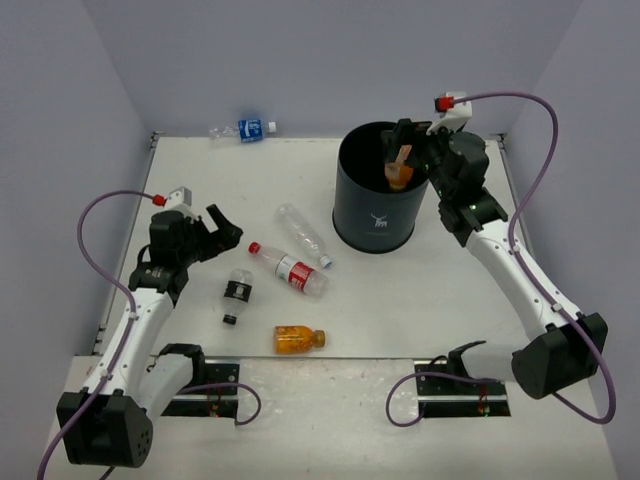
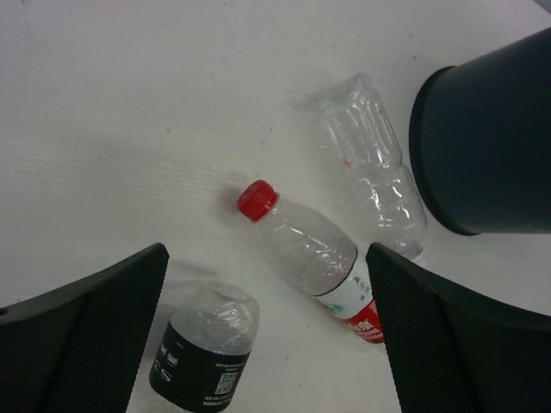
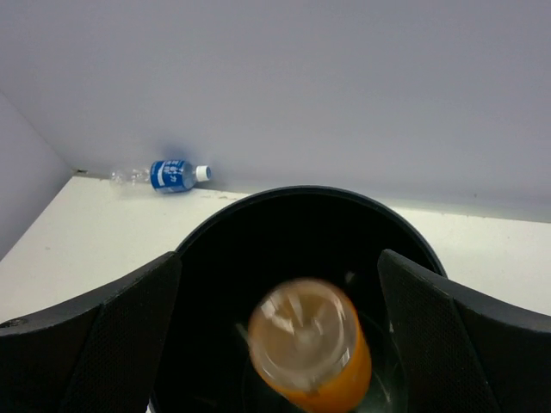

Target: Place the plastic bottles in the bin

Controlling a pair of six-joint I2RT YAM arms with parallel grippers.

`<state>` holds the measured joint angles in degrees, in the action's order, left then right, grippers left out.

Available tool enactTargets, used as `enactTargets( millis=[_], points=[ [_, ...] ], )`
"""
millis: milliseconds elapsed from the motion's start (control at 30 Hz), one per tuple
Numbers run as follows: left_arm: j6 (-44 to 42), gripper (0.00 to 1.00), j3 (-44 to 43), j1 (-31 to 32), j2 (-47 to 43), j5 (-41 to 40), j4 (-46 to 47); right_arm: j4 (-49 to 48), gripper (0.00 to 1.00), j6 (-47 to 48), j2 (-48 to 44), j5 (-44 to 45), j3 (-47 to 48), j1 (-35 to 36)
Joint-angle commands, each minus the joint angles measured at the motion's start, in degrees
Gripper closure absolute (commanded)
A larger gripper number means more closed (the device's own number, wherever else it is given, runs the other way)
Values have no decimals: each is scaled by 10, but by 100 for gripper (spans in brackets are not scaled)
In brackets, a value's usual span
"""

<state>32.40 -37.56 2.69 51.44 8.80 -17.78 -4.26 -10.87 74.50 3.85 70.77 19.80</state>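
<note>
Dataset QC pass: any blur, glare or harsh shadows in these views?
Right wrist: the orange bottle in the mouth of the bin is blurred, the far blue-labelled bottle sharp. Left wrist: red-capped bottle crisp, only small highlights on the clear plastic. Top external: even light, soft shadows, no glare.

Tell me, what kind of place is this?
Probably a robot lab test bench: a plain white table walled by blank panels, a left arm and right arm bolted at its near edge, and plastic bottles lying near a black bin.
</note>
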Motion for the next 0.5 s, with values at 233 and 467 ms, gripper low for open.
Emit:
enactTargets(
  millis=[233,467],
  points=[
    [28,0,53,55,28,6,-28,-19,1,-33,-102,91,-33,-4],
    [27,0,26,90,57,-56,-43,-13,1,-24,-193,-82,-95,-3]
  ],
)
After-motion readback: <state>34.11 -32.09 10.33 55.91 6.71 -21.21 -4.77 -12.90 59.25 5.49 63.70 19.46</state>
